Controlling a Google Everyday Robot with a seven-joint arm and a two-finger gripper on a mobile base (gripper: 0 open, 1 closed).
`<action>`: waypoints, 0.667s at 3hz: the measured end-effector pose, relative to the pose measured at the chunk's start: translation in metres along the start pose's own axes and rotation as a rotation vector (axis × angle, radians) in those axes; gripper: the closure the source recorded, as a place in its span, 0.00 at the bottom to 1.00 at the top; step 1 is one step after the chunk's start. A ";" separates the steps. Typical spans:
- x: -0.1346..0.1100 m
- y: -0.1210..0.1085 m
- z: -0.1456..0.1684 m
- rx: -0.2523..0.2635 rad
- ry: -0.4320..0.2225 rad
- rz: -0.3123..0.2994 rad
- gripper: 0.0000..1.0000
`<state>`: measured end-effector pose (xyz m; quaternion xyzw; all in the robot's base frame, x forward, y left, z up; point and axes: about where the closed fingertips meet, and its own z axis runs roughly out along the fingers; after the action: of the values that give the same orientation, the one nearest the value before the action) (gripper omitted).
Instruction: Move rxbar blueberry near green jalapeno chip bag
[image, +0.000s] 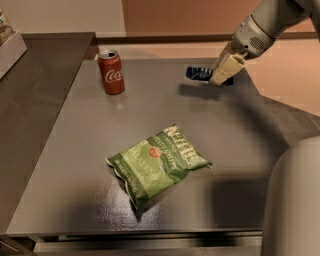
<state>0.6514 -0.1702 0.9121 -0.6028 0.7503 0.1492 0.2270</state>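
At the far left edge, a pale box (11, 50) sits on a dark counter (35, 100) that runs alongside the grey tabletop (75, 150). Toward the back left of the tabletop a red can (111, 71) stands upright, with white Coca-Cola script down its side and its silver top showing. It is well apart from everything else and off to the left of the stretch between the two task items. Near the middle, closer to the front edge, the green jalapeno chip bag (157, 162) lies flat and crinkled, turned at an angle. It shows "KETTLE" in large white letters, "JALAPENO" in smaller ones, and a small red emblem between them. Farther right, at the back of the tabletop, the rxbar blueberry (200, 74) is a dark navy strip with pale lettering too small to read. It is well apart from the bag, and its shadow falls on the surface just beneath and in front of it, so it appears raised slightly off the tabletop. The gripper (222, 75) is clamped on the bar's right end, its cream-coloured fingers (226, 67) covering that part of the wrapper. The white arm (265, 25) slants down to it from the upper right corner. A rounded white part of the robot's body (295, 200) fills the lower right corner and hides the tabletop's near right edge.
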 end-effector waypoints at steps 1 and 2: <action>-0.001 0.030 -0.013 -0.011 0.011 -0.018 1.00; 0.011 0.066 -0.017 -0.038 0.047 -0.020 1.00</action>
<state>0.5827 -0.1723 0.9174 -0.6178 0.7462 0.1469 0.1996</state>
